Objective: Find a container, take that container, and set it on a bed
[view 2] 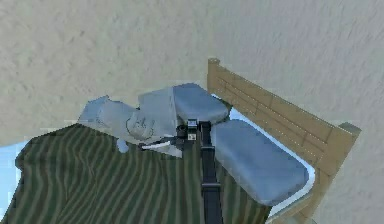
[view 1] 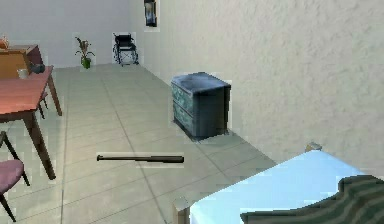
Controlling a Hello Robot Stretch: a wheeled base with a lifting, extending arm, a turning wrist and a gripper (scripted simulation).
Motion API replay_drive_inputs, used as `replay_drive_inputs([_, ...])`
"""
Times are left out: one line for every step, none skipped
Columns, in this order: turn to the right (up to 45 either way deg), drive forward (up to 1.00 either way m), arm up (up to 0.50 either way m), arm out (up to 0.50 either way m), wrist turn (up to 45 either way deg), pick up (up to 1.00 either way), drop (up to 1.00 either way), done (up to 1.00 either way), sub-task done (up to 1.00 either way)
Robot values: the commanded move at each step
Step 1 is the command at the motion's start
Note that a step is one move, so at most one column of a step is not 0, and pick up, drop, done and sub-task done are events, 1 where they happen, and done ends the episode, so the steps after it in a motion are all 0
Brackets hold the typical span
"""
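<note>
Our tool [view 2: 163, 143] sits at the end of the dark arm [view 2: 210, 185], low over the bed [view 2: 335, 160], and we cannot tell if it is grasping anything. Right by it lies a small pale grey lump [view 2: 137, 126], crumpled and creased. It may be the container, but we cannot tell, and we cannot see if anything is in it. It rests on the bed where the blanket [view 2: 80, 180] meets the pillows [view 2: 258, 160]. The blanket is dark green with thin stripes and soft folds. The pillows are grey-blue and puffy. Behind them stands a headboard [view 2: 262, 97] of pale wood planks. Looking ahead, we see a blue-grey box of drawers [view 1: 200, 105] by the bumpy wall. A long dark stick [view 1: 140, 158] lies on the tiled floor [view 1: 120, 110]. There is a red-brown wooden table [view 1: 20, 95], and far off a little pot [view 1: 86, 64] with a green plant [view 1: 83, 45] in it.
</note>
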Motion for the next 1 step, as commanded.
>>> replay_drive_inputs([0.0, 0.0, 0.1, 0.0, 0.0, 0.0, 0.0, 0.0, 0.0])
